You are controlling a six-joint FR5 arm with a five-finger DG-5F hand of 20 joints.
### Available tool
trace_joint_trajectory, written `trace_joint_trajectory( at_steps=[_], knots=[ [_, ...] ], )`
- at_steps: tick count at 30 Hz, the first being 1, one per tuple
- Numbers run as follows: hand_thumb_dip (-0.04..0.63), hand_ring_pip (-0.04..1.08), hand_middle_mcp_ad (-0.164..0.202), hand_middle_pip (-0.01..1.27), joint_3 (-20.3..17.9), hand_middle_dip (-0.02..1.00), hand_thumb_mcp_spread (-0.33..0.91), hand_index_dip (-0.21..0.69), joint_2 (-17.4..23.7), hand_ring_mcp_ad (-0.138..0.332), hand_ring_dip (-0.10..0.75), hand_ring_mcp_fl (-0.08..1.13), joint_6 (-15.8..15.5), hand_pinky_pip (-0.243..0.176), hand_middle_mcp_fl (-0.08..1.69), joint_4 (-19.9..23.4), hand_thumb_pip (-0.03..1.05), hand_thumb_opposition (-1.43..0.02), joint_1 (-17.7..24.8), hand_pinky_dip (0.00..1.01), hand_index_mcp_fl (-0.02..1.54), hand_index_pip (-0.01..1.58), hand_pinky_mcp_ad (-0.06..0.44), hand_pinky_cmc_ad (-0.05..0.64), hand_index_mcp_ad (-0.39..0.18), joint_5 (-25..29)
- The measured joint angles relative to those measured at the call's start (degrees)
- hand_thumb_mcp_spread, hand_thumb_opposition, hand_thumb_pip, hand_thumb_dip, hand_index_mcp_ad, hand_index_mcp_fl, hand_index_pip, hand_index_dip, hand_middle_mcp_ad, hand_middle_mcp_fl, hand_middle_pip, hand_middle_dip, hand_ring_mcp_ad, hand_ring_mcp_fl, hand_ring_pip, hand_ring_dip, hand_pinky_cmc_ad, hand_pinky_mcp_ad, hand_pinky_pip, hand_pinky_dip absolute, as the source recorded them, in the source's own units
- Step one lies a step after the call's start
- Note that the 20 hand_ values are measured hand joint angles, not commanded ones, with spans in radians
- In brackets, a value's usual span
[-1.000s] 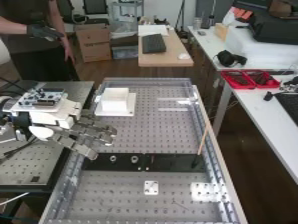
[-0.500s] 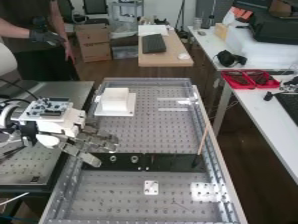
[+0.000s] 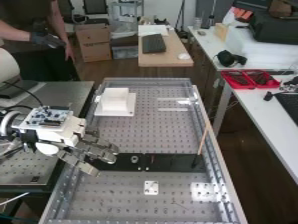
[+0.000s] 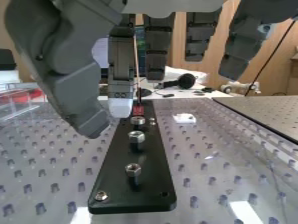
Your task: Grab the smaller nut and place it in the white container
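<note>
black plate partly hidden behind hand, arm cut off at left edge

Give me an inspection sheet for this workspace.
Surface: silver perforated metal tray with raised rails
Job's things: at least two silver metal hex nuts on a black rectangular plate, the one nearer the arm apparently smaller; white square-based container at the tray's far end
Clutter: slender wooden stick leaning at the plate's end; small white square bracket
Hand: dark grey hand near the plate's arm-side end, fingers extended, empty
Cables: black cable beside the arm
Surroundings: red plastic trays, dark keyboard
</note>
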Motion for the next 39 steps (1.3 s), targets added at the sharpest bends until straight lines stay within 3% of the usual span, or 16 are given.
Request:
trace_joint_trajectory(
  at_steps=[31,39],
  knots=[
    [0.220,0.09,0.035,0.12,-0.15,0.24,0.43,0.236,-3.15,0.145,0.113,0.00,1.07,0.005,0.22,3.47,0.69,-0.87,-0.91,0.19,0.12,1.55,0.312,0.346,-0.122,-0.55],
    [0.237,0.10,0.035,0.13,-0.85,0.25,0.43,0.236,-4.88,0.145,0.124,0.00,1.59,0.019,0.22,7.50,0.69,-0.87,-1.34,0.19,0.12,1.55,0.312,0.346,-0.122,-0.99]
  ],
)
